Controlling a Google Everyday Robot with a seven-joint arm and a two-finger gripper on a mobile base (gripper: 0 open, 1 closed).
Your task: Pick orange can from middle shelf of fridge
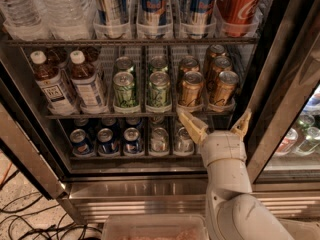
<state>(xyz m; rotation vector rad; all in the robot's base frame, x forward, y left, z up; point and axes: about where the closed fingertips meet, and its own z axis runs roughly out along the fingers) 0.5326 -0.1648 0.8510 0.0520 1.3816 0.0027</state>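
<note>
Two brown tea bottles stand at the left edge of the fridge's middle table, then two rows of green cans, then two rows of orange cans toward the right edge. The rightmost front orange can sits just above the pincer, which hangs below the table's front edge, fingers spread wide, empty.

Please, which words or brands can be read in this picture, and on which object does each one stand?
"Coca-Cola", white script, partly cut off: red can, top rack.
Tea bottles: dark label letters, too blurred to read.
Green cans, orange cans, tall blue cans: lettering unreadable.
Gripper, open just below the middle shelf: no text.
</note>
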